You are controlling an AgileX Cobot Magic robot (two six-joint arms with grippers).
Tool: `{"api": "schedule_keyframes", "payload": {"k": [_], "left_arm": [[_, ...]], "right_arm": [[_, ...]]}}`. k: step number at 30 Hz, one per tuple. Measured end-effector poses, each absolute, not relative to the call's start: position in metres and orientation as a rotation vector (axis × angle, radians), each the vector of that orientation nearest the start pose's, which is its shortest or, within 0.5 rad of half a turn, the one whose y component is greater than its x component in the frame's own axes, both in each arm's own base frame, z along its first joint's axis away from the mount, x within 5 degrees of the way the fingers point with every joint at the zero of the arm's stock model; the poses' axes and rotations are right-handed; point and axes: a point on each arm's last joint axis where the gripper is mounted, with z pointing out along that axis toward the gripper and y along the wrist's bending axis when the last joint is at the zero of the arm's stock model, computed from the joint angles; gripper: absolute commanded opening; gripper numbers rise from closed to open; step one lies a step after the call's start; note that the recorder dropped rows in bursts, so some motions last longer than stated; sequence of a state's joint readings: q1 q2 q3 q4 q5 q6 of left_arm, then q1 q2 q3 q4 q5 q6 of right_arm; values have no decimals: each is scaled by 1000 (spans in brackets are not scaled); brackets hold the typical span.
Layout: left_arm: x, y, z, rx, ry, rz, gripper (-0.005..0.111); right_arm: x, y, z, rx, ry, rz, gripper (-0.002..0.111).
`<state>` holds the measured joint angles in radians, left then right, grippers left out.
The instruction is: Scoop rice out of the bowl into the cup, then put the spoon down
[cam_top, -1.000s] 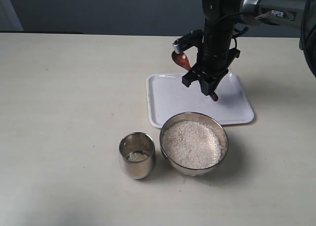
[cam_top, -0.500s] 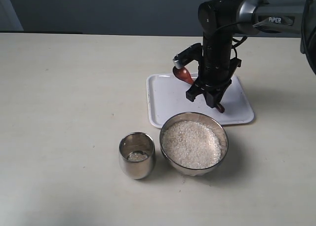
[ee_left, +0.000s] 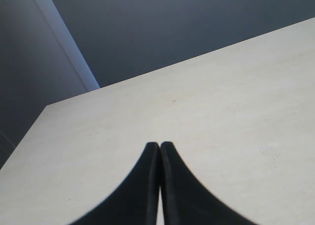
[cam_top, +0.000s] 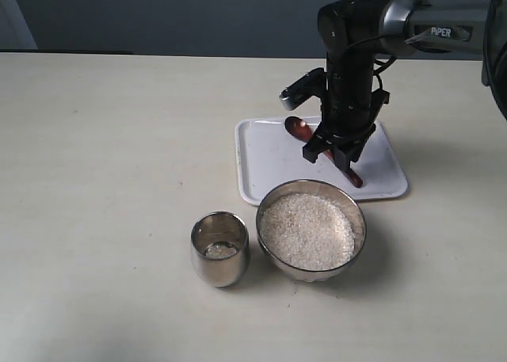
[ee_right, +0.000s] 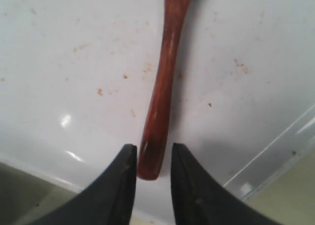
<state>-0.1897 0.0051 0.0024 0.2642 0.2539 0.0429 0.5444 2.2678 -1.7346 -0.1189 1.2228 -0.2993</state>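
- Spoon (cam_top: 298, 127) lies on the white tray (cam_top: 261, 176), handle running toward the exterior frame's lower right.
- My right tool (ee_right: 153, 153) straddles that handle end, narrowly parted, grip seemingly slack.
- My left tool (ee_left: 159, 153) is closed, empty.

The spoon (ee_right: 167, 62) is dark reddish-brown wood, smooth with a soft sheen, and the tray (ee_right: 74, 48) is glossy white plastic flecked with small brown specks. The bowl (cam_top: 313, 275) and cup (cam_top: 219, 267) are mirror-shiny steel, and the rice (cam_top: 307, 231) is matt, loose white grain. The surface (cam_top: 103, 180) is smooth, matt and cream-coloured; the left pincer (ee_left: 159, 145) and right pincer (ee_right: 151, 148) are matt black.
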Motion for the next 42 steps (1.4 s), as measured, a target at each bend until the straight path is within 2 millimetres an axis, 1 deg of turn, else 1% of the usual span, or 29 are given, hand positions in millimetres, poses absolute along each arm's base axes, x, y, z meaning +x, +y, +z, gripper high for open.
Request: {"api": "schedule_keyframes", "payload": {"k": [4, 6, 7, 9, 10, 12, 16, 18, 21, 23, 25, 27, 29, 32, 34, 37, 40, 42], "left_arm": [[56, -5, 190, 373, 1697, 137, 1], [56, -5, 190, 373, 1697, 137, 1], [56, -5, 190, 373, 1697, 137, 1], [56, -5, 190, 373, 1697, 137, 1], [56, -5, 190, 373, 1697, 137, 1], [56, -5, 190, 373, 1697, 137, 1], [56, -5, 190, 373, 1697, 137, 1], [56, -5, 190, 373, 1697, 137, 1], [56, -5, 190, 373, 1697, 137, 1], [56, -5, 190, 373, 1697, 137, 1], [56, -5, 190, 373, 1697, 137, 1], [56, -5, 190, 373, 1697, 137, 1], [56, -5, 190, 373, 1697, 137, 1], [56, -5, 190, 373, 1697, 137, 1], [56, -5, 190, 373, 1697, 137, 1], [56, -5, 190, 373, 1697, 137, 1], [56, -5, 190, 373, 1697, 137, 1], [56, -5, 190, 373, 1697, 137, 1]], "right_arm": [[380, 218, 141, -1380, 2896, -192, 25], [379, 218, 152, -1364, 2875, -186, 19], [379, 217, 158, -1357, 2864, -183, 13], [378, 215, 175, -1319, 2839, -175, -1], [377, 214, 182, -1298, 2832, -155, -1], [376, 209, 204, -1217, 2821, -73, -1], [366, 199, 255, -1097, 2755, 165, -1], [354, 194, 284, -1080, 2671, 259, -1], [332, 184, 320, -1024, 2522, 299, -1], [313, 175, 339, -977, 2420, 307, -1], [294, 164, 353, -915, 2316, 305, -1], [277, 154, 360, -860, 2227, 300, -1], [261, 144, 362, -806, 2139, 294, -1], [237, 130, 356, -752, 2066, 288, -1], [224, 123, 343, -732, 2057, 286, -1], [210, 115, 322, -717, 2075, 288, -1], [203, 112, 308, -715, 2103, 287, -1], [201, 111, 302, -717, 2120, 287, -1]]}}
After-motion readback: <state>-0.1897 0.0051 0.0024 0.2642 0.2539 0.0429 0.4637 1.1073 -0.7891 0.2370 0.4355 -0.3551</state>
